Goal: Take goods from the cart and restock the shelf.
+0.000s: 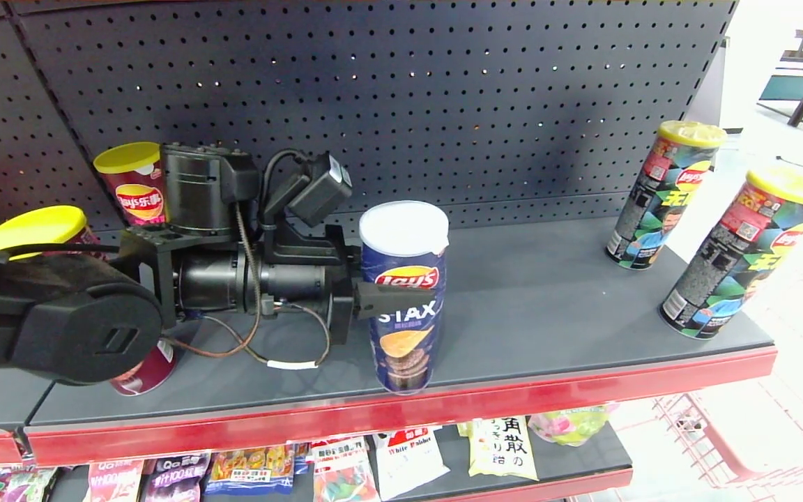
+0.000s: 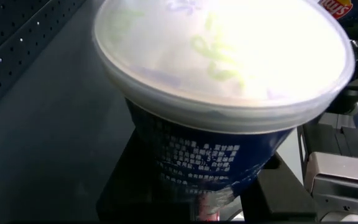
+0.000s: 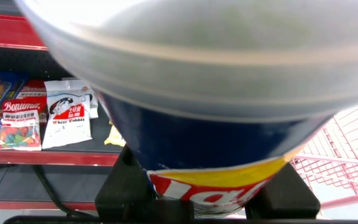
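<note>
Currently placing: left gripper (image 1: 401,296) is closed on the blue can (image 1: 405,341), standing at frame centre on the shelf (image 1: 548,314) front. Next, release and retract without tipping it. Right gripper (image 3: 207,196) clamps a second can (image 3: 216,143).

The blue can (image 1: 405,348) stands at the front edge of the shelf (image 1: 548,307). To the can's right the deck is bare, giving wide passage up to the rear dark can (image 1: 659,195) and the front dark can (image 1: 743,251). Behind the can a bare strip runs back to the pegboard (image 1: 443,104), and the space above its lid is open. On its left the way is blocked: the left gripper (image 1: 391,298) clamps it, the arm lies across the deck, and the red cans (image 1: 135,192) stand beyond. Below it, bags (image 1: 408,460) crowd the lower shelf. The cart (image 1: 708,432) stands below and to its right. The right gripper (image 3: 207,199) is closed round a second blue can (image 3: 204,137).
</note>
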